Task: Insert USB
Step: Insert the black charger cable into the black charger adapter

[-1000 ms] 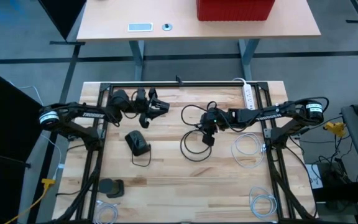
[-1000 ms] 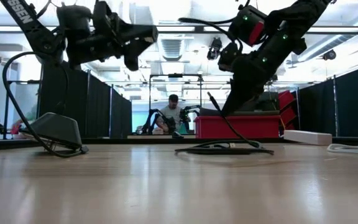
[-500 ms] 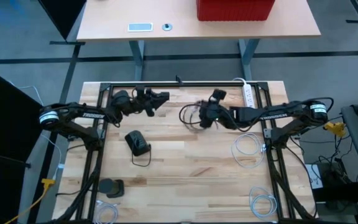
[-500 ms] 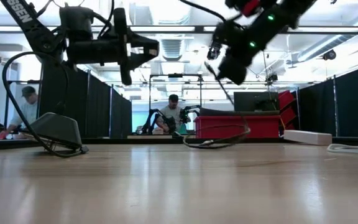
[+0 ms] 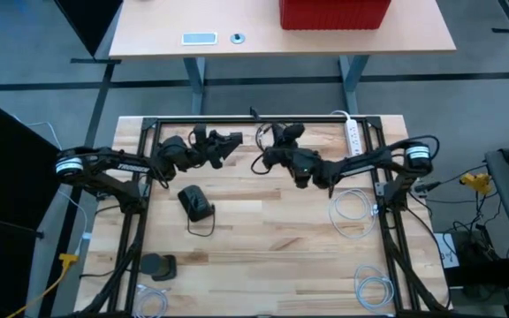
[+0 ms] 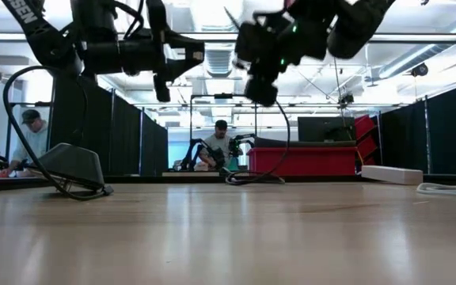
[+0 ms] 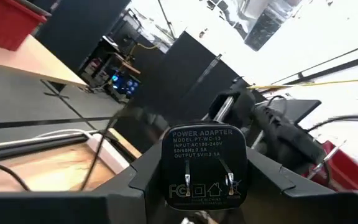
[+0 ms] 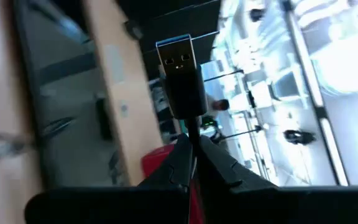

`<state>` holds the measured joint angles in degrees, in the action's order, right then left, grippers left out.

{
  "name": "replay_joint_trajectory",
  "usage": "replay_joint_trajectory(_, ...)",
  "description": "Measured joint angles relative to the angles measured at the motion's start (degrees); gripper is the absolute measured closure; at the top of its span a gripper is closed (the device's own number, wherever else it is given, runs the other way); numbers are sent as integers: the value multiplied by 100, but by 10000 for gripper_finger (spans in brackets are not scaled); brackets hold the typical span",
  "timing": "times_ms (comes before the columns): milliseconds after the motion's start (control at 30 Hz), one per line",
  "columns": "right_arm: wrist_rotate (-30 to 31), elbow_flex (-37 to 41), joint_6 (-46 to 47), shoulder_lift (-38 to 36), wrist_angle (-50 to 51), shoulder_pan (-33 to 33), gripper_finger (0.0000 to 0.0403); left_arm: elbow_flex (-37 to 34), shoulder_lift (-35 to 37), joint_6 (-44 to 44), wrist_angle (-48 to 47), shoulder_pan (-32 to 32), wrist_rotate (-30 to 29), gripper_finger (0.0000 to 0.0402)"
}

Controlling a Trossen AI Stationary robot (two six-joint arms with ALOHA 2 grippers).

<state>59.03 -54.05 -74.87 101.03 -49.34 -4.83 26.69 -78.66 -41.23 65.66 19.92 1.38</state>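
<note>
Grippers are held high over the far half of the table [image 5: 263, 256], both lifted clear of the wood. Left gripper [image 5: 228, 141] is clamped on the power adapter [image 7: 205, 165], its fingers [image 7: 143, 177] squeezing the flat sides, prongs toward the wrist camera. Right gripper [image 5: 277, 140] is pinched tight on the cable [image 6: 279, 154] just behind the USB plug [image 8: 180, 78], metal tip sticking out free, and the slack cable hangs down to the table behind it. Plug and adapter sit near one another, not yet touching. My read: the adapter is light, rigid, smooth plastic, so the side grip suits it. The plug is small and stiff, but held by its soft cable it may swivel on contact; a hold on the plug's housing would steer better. Port alignment cannot be judged from these views.
</note>
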Motion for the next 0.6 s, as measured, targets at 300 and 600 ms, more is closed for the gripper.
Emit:
replay_joint_trajectory(300, 393, 260, 855, 653, 1246, 641, 403, -13, 169, 247, 649, 251, 72, 260)
replay_joint_trajectory(600, -3096, 397, 5676, -152, 5616, 1142, 403, -15, 777, 829, 119, 409, 302, 260)
